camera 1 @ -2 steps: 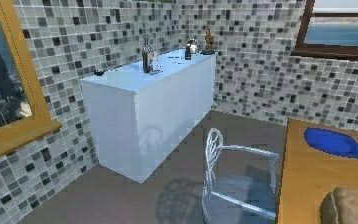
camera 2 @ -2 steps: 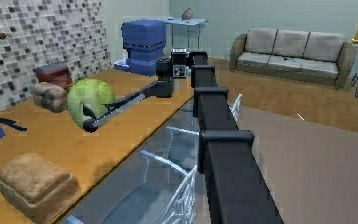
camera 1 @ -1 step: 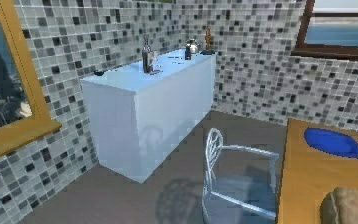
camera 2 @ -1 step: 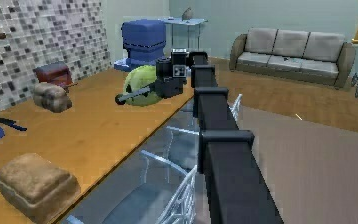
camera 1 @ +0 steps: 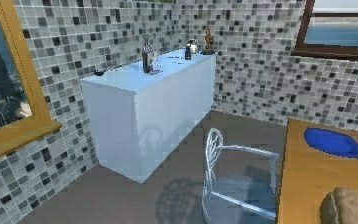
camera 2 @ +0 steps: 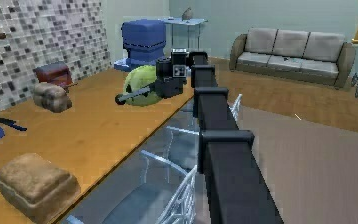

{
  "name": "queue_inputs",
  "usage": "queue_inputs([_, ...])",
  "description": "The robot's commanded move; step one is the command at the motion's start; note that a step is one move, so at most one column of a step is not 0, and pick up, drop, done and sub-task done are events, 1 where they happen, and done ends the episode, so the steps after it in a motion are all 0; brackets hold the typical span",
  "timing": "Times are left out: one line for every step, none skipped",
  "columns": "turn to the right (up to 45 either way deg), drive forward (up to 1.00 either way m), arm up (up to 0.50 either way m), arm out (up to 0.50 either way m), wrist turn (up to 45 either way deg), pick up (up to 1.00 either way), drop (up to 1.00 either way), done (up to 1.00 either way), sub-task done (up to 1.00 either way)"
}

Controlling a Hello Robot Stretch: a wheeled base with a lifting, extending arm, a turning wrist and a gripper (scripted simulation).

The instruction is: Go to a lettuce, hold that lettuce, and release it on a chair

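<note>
A yellow-green lettuce (camera 2: pixel 141 80) is at the far end of the wooden table (camera 2: pixel 92 135) in the arm side view. The dark arm rises from the bottom edge, and my gripper (camera 2: pixel 133 97) reaches to the lettuce, its dark body right against it. The table lies behind and below the lettuce, so I cannot tell whether the gripper holds it. A metal chair with a glass seat (camera 2: pixel 175 168) stands tucked along the table's near edge, just left of the arm. The forward view has the same kind of chair (camera 1: pixel 235 182) beside the table (camera 1: pixel 309 185).
On the table lie a bread loaf (camera 2: pixel 35 186), a brown lump (camera 2: pixel 51 97), a reddish box (camera 2: pixel 54 73), a knife (camera 2: pixel 9 124) and a blue appliance (camera 2: pixel 144 42). A sofa (camera 2: pixel 292 55) stands far off. Ahead is a white counter (camera 1: pixel 152 110) with bottles, and a blue plate (camera 1: pixel 333 141).
</note>
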Motion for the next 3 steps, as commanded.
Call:
queue_inputs([0.0, 0.0, -0.5, 0.0, 0.0, 0.0, 0.0, 0.0, 0.0])
queue_inputs([0.0, 0.0, 0.0, 0.0, 0.0, 0.0, 1.0, 0.0, 0.0])
queue_inputs([0.0, 0.0, 0.0, -0.1, 0.0, 0.0, 0.0, 0.0, 0.0])
